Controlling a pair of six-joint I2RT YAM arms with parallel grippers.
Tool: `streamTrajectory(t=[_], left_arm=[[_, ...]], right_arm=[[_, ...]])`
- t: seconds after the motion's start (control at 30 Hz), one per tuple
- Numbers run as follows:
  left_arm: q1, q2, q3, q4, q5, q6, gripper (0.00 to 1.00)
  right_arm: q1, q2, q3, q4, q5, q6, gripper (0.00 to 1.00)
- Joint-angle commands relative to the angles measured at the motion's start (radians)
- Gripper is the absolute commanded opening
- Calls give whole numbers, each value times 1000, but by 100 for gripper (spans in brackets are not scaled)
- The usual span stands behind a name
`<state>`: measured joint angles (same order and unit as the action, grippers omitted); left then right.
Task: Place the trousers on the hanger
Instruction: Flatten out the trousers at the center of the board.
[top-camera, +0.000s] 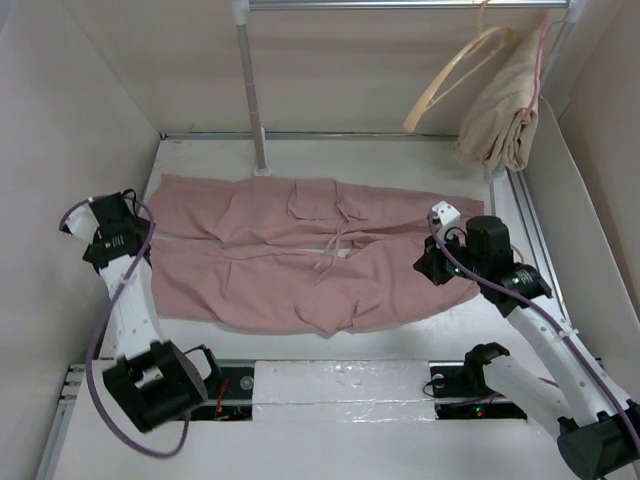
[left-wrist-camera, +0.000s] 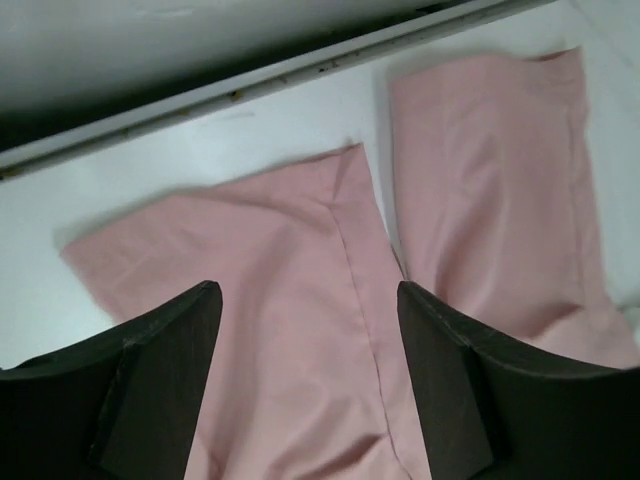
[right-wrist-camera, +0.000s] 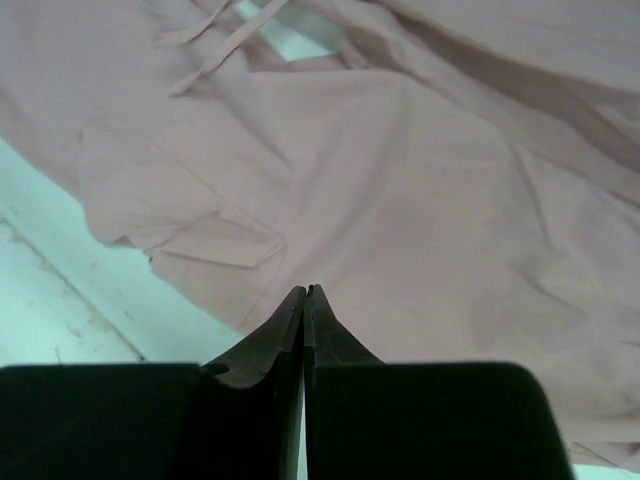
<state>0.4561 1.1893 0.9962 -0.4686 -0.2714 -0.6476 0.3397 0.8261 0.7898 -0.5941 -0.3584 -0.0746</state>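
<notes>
The dusty-pink trousers (top-camera: 300, 250) lie flat across the white table, leg ends to the left and waist with drawstring to the right. The cream-tan hanger (top-camera: 455, 78) hangs on the top rail at the back right, bare. My left gripper (top-camera: 108, 235) hovers at the trousers' left end; in the left wrist view it (left-wrist-camera: 308, 295) is open, with the near leg hem (left-wrist-camera: 300, 300) on the table below its jaws. My right gripper (top-camera: 428, 264) is over the waist end; in the right wrist view it (right-wrist-camera: 305, 292) is shut and empty, just above the trousers (right-wrist-camera: 400, 170).
A beige folded garment (top-camera: 500, 115) hangs on a pinkish hanger next to the cream one. A metal upright post (top-camera: 250, 85) stands at the back behind the trousers. White walls enclose the table on both sides. A metal rail (left-wrist-camera: 300, 80) runs along the table's left edge.
</notes>
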Motion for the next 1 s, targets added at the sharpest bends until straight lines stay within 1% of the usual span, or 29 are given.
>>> streamTrajectory(t=[0.0,0.03,0.07,0.1,0.13,0.17,0.2,0.23,0.3,0.33,0.37,0.47,0.53,0.67,0.8,0.83,0.87,0.93,0.97], left_arm=[[4,-117,-94,-198,-14,-104,65],[16,-134,-122,-218,-20,-177,65],[39,-149,-178,-232,-12,-205,66],[88,-166,-204,-228,1,-222,66],[104,-163,-203,-226,4,-250,66],[125,-157,-194,-241,8,-256,66],[153,-149,-191,-243,27,-261,66],[209,-142,-191,-240,53,-259,66],[237,-129,-211,-229,106,-273,65],[246,-125,-224,-217,116,-280,65],[284,-119,-258,-199,136,-288,64],[352,-102,-304,-150,150,-284,62],[352,-77,-304,-133,140,-273,60],[352,-46,-289,-99,123,-261,60],[352,1,-312,-35,158,-247,59],[352,13,-324,-10,165,-242,59],[352,26,-330,4,167,-238,59],[352,70,-352,25,169,-227,58],[352,85,-360,41,172,-219,57]], right_arm=[[-4,-28,-38,25,-106,-20,4],[-4,-31,-44,25,-117,-25,4],[-4,-31,-50,25,-129,-34,7],[-4,-30,-61,20,-151,-39,9],[-4,-30,-61,2,-158,-60,13],[-4,-30,-63,-7,-163,-68,17],[-4,-35,-60,-16,-169,-77,24],[-4,-38,-58,-38,-169,-86,26],[-4,-48,-54,-55,-151,-105,31],[-4,-50,-49,-71,-142,-105,32],[5,-54,-46,-78,-139,-108,32],[5,-67,-40,-95,-137,-114,32],[5,-67,-38,-101,-137,-113,32],[5,-65,-34,-93,-129,-105,32],[5,-67,-44,-73,-105,-67,34],[5,-68,-50,-59,-102,-45,37],[5,-68,-52,-55,-94,-34,42],[5,-64,-41,-56,-48,4,47],[5,-59,-38,-56,-27,16,52]])
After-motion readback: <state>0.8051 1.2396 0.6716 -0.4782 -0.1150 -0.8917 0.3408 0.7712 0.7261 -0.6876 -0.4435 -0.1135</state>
